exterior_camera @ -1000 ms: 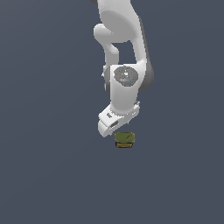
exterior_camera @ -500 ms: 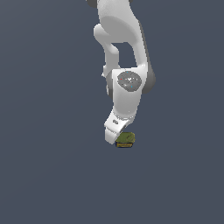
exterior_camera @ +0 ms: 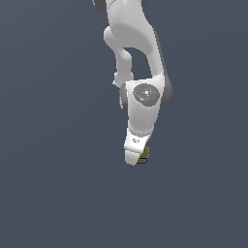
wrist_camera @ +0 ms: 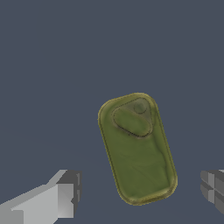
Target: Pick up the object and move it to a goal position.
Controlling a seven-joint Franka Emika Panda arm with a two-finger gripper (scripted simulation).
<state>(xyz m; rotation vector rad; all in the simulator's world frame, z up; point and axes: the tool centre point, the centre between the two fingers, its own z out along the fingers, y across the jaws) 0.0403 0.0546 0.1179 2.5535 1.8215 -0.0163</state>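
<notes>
Gripper [wrist_camera: 141, 194] has shifted and turned above the can [wrist_camera: 137, 148] in the last second; fingers spread wide either side, nothing gripped; more lining up and lowering looks next.

In the exterior view the hand [exterior_camera: 134, 158] hides most of the object [exterior_camera: 144, 155].

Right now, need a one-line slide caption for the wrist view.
Open gripper turning above the olive-topped can, one finger on each side, not yet touching.
</notes>
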